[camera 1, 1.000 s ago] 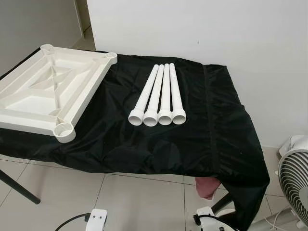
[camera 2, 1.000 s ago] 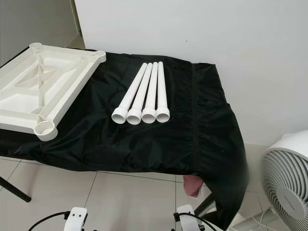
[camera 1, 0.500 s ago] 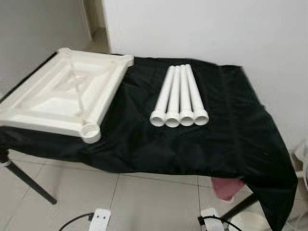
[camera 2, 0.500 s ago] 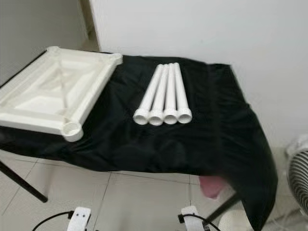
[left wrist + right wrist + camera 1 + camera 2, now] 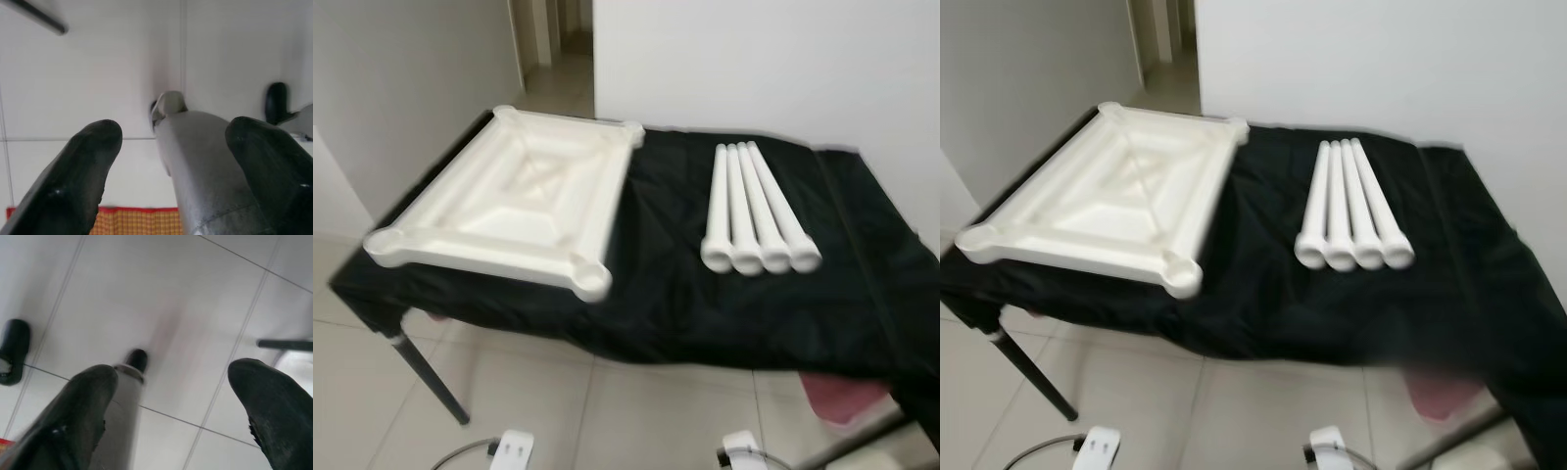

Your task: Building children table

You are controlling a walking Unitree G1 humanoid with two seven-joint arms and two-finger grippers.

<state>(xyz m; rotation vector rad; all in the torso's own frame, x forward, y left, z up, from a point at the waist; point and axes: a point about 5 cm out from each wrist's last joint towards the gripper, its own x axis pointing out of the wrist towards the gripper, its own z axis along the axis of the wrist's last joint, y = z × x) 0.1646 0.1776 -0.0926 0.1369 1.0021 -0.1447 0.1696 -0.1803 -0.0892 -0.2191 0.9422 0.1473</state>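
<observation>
The little white table top (image 5: 514,211) lies upside down on the left half of the tabletop (image 5: 656,294), which is covered with a black cloth (image 5: 862,304). Its near corner, with a round hole for a leg, sits close to the front edge. Four white legs (image 5: 756,211) lie side by side, touching, on the right half. Their long way runs from the back edge toward the front edge, and their wide round ends point to the front.

Both hands point down toward the floor (image 5: 98,73), in front of the tabletop. The left hand (image 5: 171,161) has its two black fingers spread apart and holds nothing. The right hand (image 5: 171,406) is spread apart and empty too. I think the right hand is nearer the legs, and it would have to go forward to reach them.

The floor has pale tiles. A white wall (image 5: 754,59) stands behind the tabletop, with a doorway (image 5: 553,44) at the back left. Something pink (image 5: 847,397) peeks out under the cloth.
</observation>
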